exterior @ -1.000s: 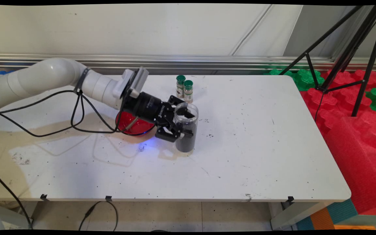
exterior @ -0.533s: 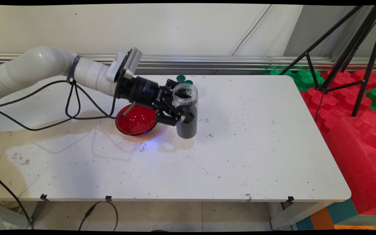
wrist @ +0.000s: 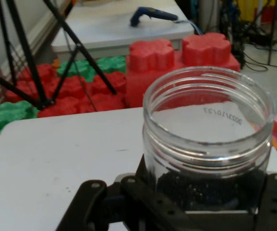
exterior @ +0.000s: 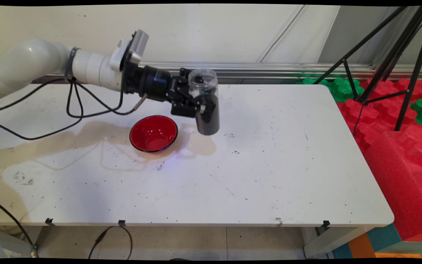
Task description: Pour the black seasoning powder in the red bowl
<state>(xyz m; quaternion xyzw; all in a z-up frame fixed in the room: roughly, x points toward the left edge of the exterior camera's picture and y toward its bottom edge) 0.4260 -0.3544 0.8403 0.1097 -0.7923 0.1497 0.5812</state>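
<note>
Tool [exterior: 200,106]: clamped on the clear jar [exterior: 206,102] from the side, about halfway down the jar wall, fingers tight against the plastic in both views.
Jar: up in the air now, clear of the tabletop [exterior: 269,176], upright, no lid, lower half packed with dark grains (rim wide open in the hand view [wrist: 208,101]).
Change: 1 second back, sitting on the tabletop with the tool around it; half a second back, just lifted; now well higher, and drifted toward the far edge.
Contents: level and settled, nothing spilling.
Red bowl [exterior: 154,133]: fully uncovered now, resting below and to the picture's left of the jar, well apart from it; inside looks bare.
Spice bottles: 2 green-capped ones seen earlier at the far edge, now hidden behind tool and jar (not gone, just covered).
Shadow: jar's shadow on the tabletop beside the bowl, detached from the jar base, confirming the lift.
Specks: dark crumbs scattered on the tabletop right of the bowl, unchanged.
Meaning: grip holding firm through the lift, jar carried rather than slid.
</note>
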